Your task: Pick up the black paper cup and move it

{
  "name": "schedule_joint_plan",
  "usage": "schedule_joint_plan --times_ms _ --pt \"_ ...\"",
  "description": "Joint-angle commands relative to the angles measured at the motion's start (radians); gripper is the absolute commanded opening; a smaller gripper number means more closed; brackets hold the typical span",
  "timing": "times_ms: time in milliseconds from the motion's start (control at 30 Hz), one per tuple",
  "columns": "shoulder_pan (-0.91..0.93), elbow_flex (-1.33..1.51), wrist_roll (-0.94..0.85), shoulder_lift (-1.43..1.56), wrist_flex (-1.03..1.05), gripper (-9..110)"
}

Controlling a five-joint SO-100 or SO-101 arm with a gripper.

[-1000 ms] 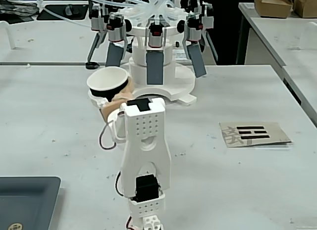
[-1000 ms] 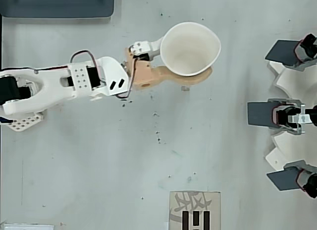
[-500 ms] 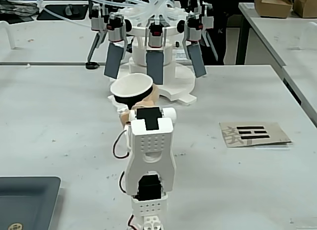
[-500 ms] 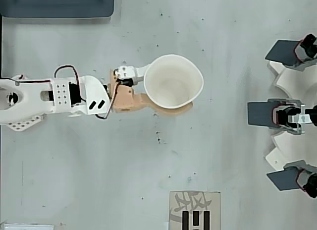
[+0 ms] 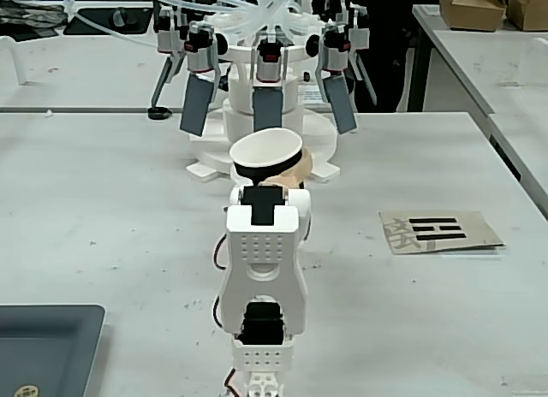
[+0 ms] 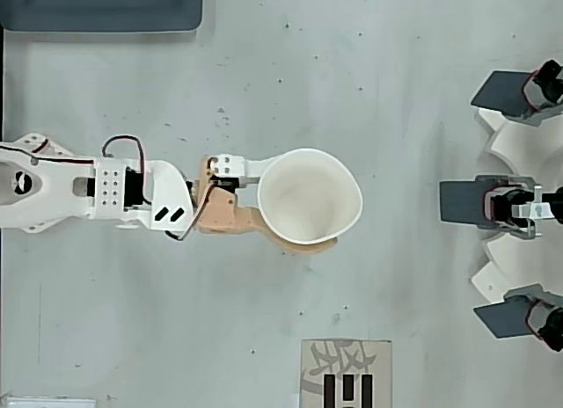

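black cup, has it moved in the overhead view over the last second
Yes. The black paper cup, held in the gripper, has shifted down the overhead view, toward the printed card.

The grey worktop has small dark specks. At its far edge in the fixed view stands a white machine with grey paddles and clear tubes. A printed card lies on the right, and a dark tray sits at the bottom left corner.
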Motion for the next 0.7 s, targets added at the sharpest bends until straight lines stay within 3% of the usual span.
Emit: schedule_joint_plan --times_ms 0,667 --pt "0.009 -0.101 0.009 -0.014 0.012 10" --pt "0.011 -0.549 0.031 -0.387 0.055 9"
